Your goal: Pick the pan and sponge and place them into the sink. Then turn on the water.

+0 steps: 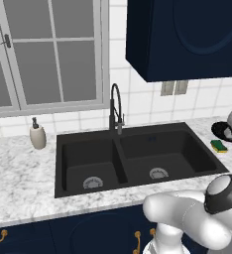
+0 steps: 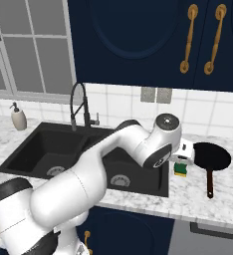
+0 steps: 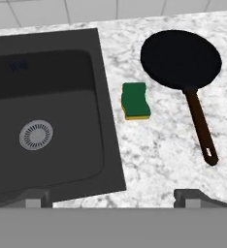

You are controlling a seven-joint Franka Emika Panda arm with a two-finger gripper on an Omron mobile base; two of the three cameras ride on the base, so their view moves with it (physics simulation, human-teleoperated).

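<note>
1. Nearest you in the hand view, the pincer (image 3: 113, 196) hangs with its tips spread wide and nothing between them, above the marble tabletop (image 3: 159, 145) just right of the sink rim.
2. The sink (image 1: 138, 154) is the largest thing here: both basins are bare, each showing only its silver drain, so you can judge that nothing has been placed yet.
3. The pan (image 3: 181, 59) lies flat on the tabletop to the right of the sink, its handle pointing toward the front edge. It is untouched.
4. The sponge (image 3: 136, 100) lies green side up between the sink rim and the pan, near both and touching neither.
5. The faucet (image 1: 116, 110) stands behind the divider with no stream falling, so the water is still off. By my reading the whole task remains: pan, sponge, then tap.
6. Compare the views: the left base view gives you both basins and a soap bottle (image 1: 37, 135) left of the sink, but cuts the pan at its right edge. The right base view shows the whole pan, with the hand partly covering the sponge.
</note>
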